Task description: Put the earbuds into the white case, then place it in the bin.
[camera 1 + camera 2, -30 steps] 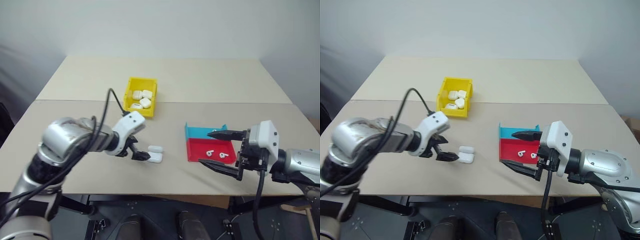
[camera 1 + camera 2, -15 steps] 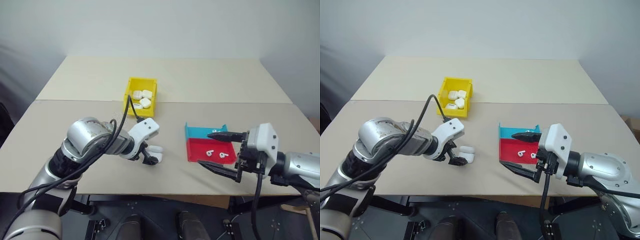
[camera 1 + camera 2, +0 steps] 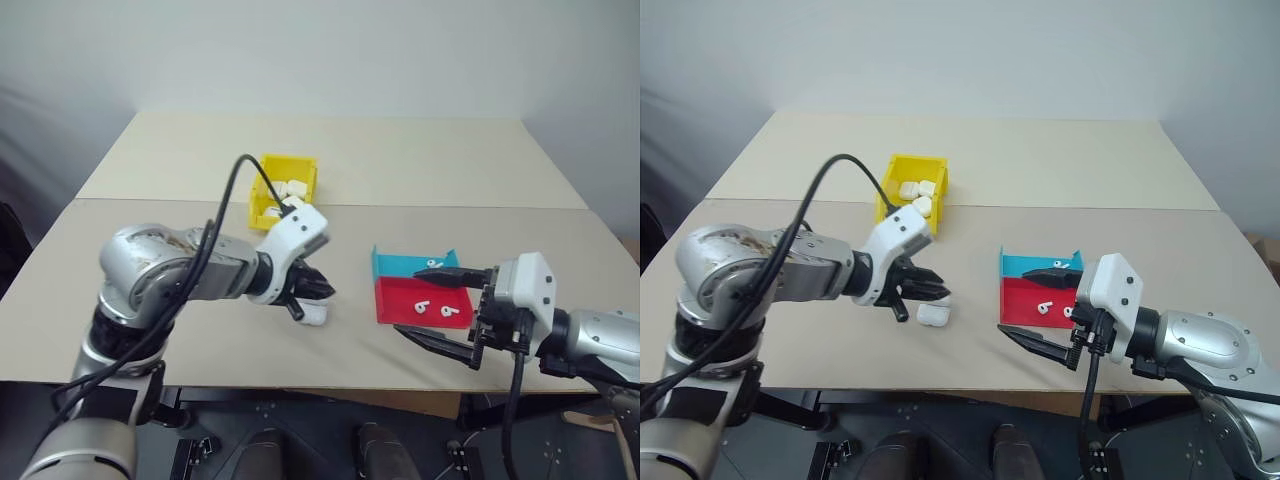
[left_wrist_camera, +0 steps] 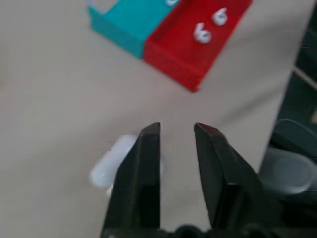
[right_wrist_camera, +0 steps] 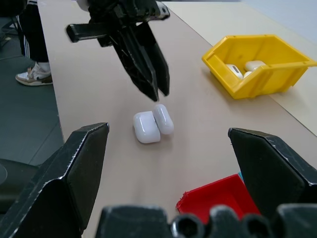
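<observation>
Lying open on the table (image 3: 170,240), the white case (image 5: 152,126) sits just below the left hand (image 5: 156,91), whose fingers are nearly together, holding nothing, probably so they can steady or nudge it. 2 earbuds (image 3: 432,307) wait in the red tray (image 3: 400,312), just ahead of the right hand (image 3: 434,305), whose fingers stand wide apart, seemingly ready to pick 1. Beyond the left hand, the yellow bin (image 3: 898,163) already holds several cases.
</observation>
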